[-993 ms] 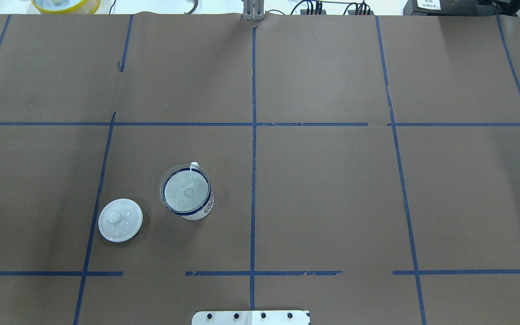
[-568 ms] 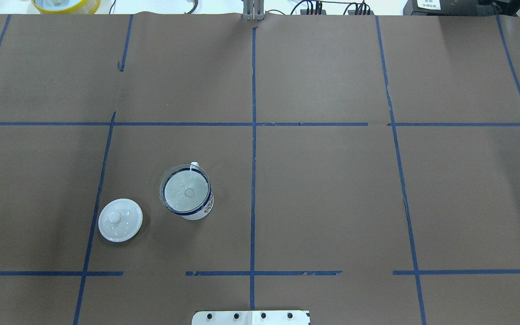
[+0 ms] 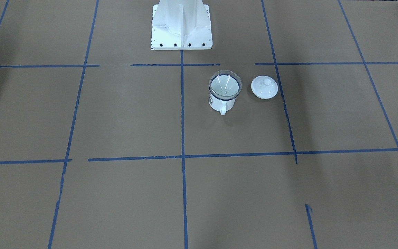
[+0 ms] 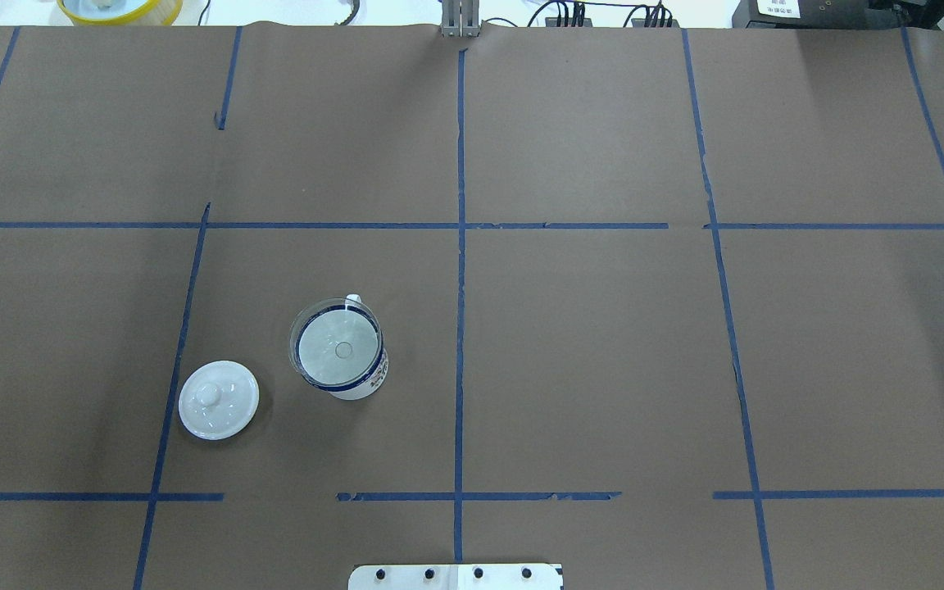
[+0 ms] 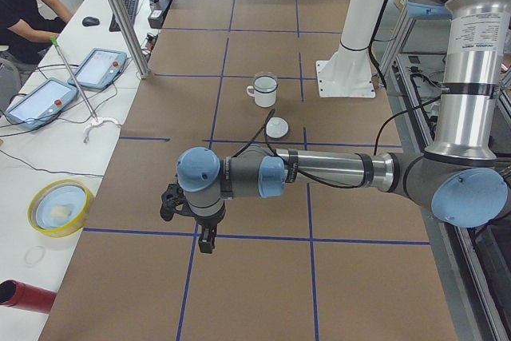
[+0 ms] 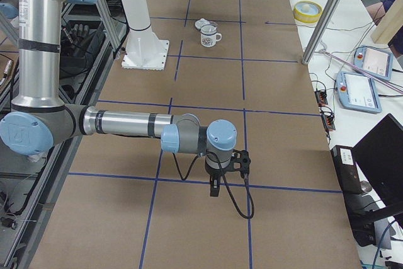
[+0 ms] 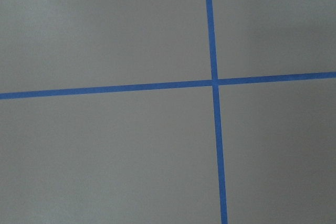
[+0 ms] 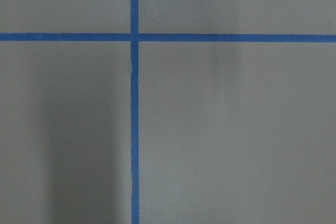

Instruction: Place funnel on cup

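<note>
The left end effector hangs over the bench at the robot's left end, fingers pointing down. It shows only in the side view, so I cannot tell whether its fingers are spread or pressed together. The right end effector hangs the same way over the opposite end of the bench, and its finger state cannot be told either. Each wrist camera looks straight down on brown paper with a cross of blue tape lines.

Both end effectors are well apart from the task's things. The clear funnel sits in the mouth of the white enamel mug, its wide rim resting on the mug's dark blue rim and its spout pointing down inside. The mug stands upright on the robot's left half of the bench, near the centre tape line, with its loop handle turned away from the robot. A round white knobbed lid lies flat just beside the mug, on its left and not touching it. The white robot pedestal stands at the bench's near edge.
</note>
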Motion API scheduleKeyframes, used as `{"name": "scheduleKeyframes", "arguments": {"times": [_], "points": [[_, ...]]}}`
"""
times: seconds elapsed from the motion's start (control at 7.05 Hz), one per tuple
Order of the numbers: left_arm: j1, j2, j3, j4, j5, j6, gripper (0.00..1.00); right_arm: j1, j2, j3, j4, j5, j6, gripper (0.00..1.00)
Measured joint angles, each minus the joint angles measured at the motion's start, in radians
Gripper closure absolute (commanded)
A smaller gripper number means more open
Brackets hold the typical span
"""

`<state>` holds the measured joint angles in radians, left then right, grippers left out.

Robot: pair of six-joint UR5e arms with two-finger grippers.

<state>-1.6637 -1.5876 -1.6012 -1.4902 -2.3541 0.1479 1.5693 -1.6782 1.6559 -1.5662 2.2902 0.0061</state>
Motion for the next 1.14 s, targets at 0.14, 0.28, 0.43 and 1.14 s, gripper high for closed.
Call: {"name": "scheduleKeyframes", "arguments": {"times": [0.14, 0.28, 0.43, 1.14], "points": [[0.0, 0.005, -0.004, -0.016, 0.001, -0.005, 0.0, 0.0, 0.0, -0.001, 0.0, 0.0, 0.0, 0.0], [0.001, 0.006, -0.006, -0.024, 0.001, -0.008, 0.0, 0.0, 0.0, 0.0, 0.0, 0.0, 0.0, 0.0], [0.001, 0.008, -0.01, -0.026, 0.001, -0.009, 0.0, 0.0, 0.0, 0.0, 0.0, 0.0, 0.0, 0.0], [-0.001, 0.004, -0.019, -0.026, 0.005, -0.005, 0.0, 0.0, 0.0, 0.001, 0.0, 0.0, 0.0, 0.0]]}}
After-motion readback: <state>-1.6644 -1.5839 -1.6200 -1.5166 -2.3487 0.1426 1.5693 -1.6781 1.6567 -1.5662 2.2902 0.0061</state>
